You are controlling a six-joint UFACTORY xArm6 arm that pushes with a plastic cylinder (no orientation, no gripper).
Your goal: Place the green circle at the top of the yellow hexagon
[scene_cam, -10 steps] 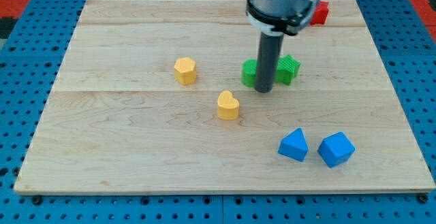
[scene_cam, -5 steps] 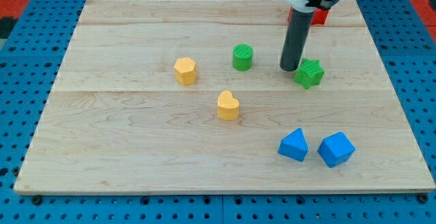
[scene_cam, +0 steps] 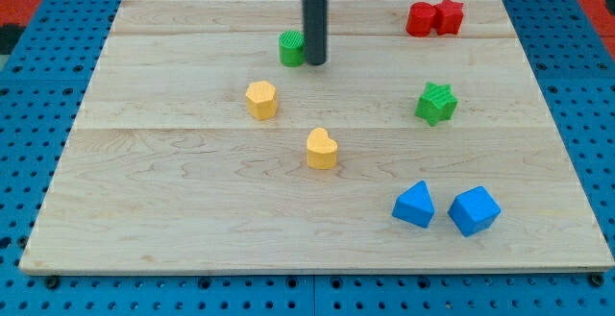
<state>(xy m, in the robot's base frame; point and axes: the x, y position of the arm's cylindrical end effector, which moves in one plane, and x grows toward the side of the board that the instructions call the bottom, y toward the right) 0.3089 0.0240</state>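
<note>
The green circle (scene_cam: 291,48) sits on the wooden board, above and slightly right of the yellow hexagon (scene_cam: 260,99). My tip (scene_cam: 315,62) rests on the board right against the green circle's right side. The dark rod rises from it to the view's top edge. A clear gap separates the green circle from the yellow hexagon.
A yellow heart (scene_cam: 322,149) lies below the hexagon to the right. A green star (scene_cam: 436,103) sits at the right. Two red blocks (scene_cam: 433,17) touch at the top right. Two blue blocks (scene_cam: 446,206) lie at the bottom right.
The green circle has moved up and left, from beside the green star to above the yellow hexagon. My tip swung right, then back left to the circle's right side. The star shifted right.
</note>
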